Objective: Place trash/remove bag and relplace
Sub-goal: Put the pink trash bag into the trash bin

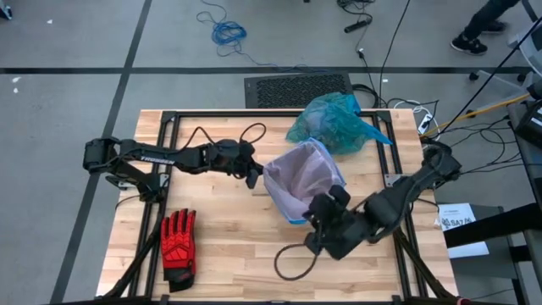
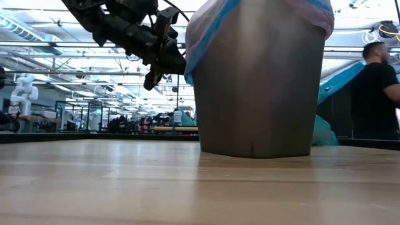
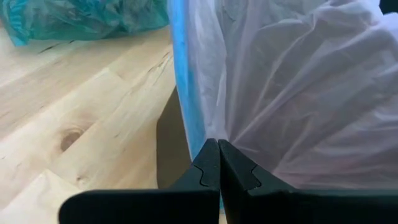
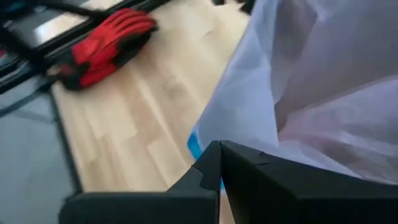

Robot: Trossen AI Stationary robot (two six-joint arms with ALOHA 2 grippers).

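A grey plastic bucket [image 2: 259, 87] stands upright near the middle of the pale wooden table [image 1: 229, 246], lined with a pale lilac translucent plastic bag with a blue rim [image 1: 303, 176] whose top folds out over the bucket's edge.

The left pincer [image 1: 253, 176] is at the side of the bucket's rim nearest the left arm. In the left wrist view its two dark fingers [image 3: 208, 168] are pressed together with the blue rim and the lilac film caught between their tips, so it is clamped on the lilac bag. The low view shows this pincer up at rim height, beside the bucket's upper edge.

The right pincer [image 1: 324, 210] is at the opposite side of the rim, on the near edge of the bucket. In the right wrist view its fingers [image 4: 214, 165] meet tip to tip with lilac film and a bit of blue rim pinched there, so it too is closed on the lilac bag.

The thin translucent teal-green plastic bin bag [image 1: 334, 121] lies crumpled and bunched on the far side of the table, just behind the bucket.

A red-and-black work glove [image 1: 179, 244] lies flat on the table near its front left corner, well apart from the bucket. In the low view a person in a dark shirt [image 2: 378, 94] stands beyond the table.
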